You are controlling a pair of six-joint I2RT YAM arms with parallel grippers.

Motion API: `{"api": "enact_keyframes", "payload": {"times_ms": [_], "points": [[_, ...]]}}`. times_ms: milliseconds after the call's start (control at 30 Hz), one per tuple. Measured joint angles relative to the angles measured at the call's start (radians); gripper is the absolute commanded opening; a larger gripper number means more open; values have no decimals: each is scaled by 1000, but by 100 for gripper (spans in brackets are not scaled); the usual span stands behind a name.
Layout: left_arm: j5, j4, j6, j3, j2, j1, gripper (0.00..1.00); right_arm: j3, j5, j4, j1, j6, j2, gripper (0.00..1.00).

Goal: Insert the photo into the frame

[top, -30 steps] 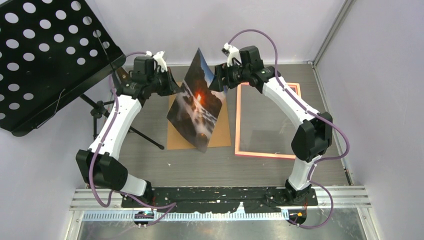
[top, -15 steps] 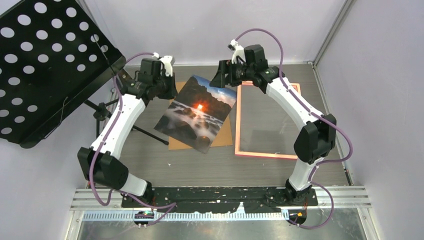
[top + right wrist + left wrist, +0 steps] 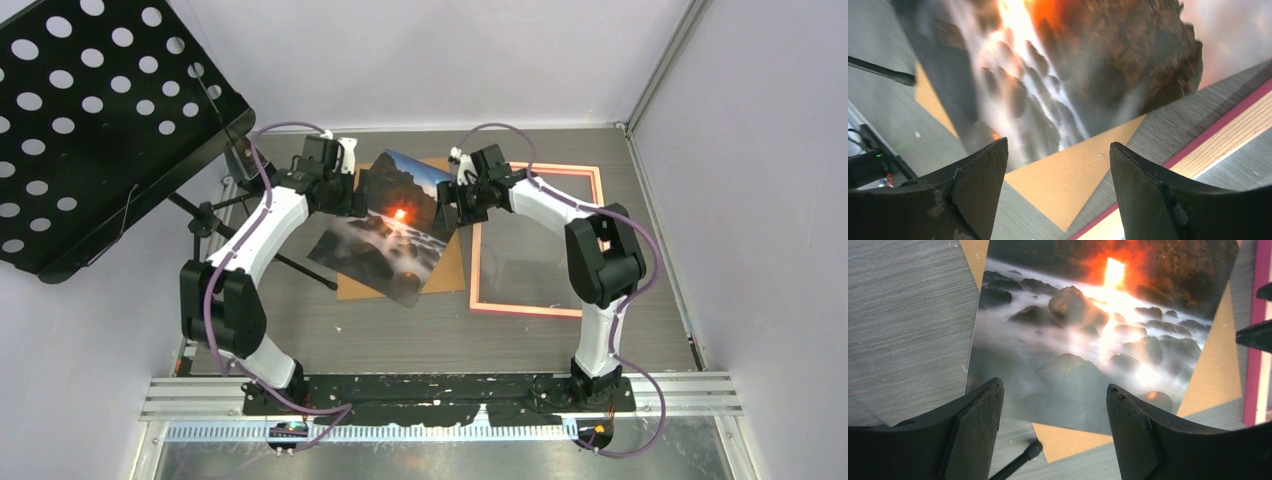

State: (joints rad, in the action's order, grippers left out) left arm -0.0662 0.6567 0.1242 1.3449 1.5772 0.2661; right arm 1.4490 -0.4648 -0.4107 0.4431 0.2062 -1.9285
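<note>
My left jaws and right jaws both stand apart, grasping nothing. The photo (image 3: 390, 235) lies face up, askew on the board (image 3: 450, 268), overhanging its left edge. The frame (image 3: 525, 309) lies on the desk (image 3: 300, 330) just right of it.

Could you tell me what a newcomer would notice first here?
The glowing sunset photo lies askew on a brown backing board mid-table, the left gripper and right gripper open at its far corners. Right of it sits the pink-orange frame; far left looms a black perforated music stand.
</note>
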Motion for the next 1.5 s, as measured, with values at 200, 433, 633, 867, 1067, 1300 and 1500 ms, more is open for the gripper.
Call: {"api": "enact_keyframes", "payload": {"times_ms": [200, 433, 633, 867, 1067, 1300, 1500], "points": [[34, -43, -6, 0, 106, 0, 83, -40, 63, 3, 0, -34, -66, 80], [82, -47, -4, 58, 224, -1, 85, -41, 149, 6, 0, -64, -80, 80], [79, -36, 8, 185, 319, -17, 86, -38, 219, 5, -6, -78, -94, 80], [33, -4, 32, 299, 425, -58, 87, -23, 245, -11, -68, -77, -101, 81], [-55, 37, 57, 404, 534, -90, 88, 38, 215, -20, -89, -67, -144, 81], [-94, 77, 68, 472, 616, -98, 89, 92, 152, -16, -89, -48, -186, 81], [-117, 73, 85, 465, 629, -103, 89, 120, 95, -7, -89, -31, -211, 81]]}}
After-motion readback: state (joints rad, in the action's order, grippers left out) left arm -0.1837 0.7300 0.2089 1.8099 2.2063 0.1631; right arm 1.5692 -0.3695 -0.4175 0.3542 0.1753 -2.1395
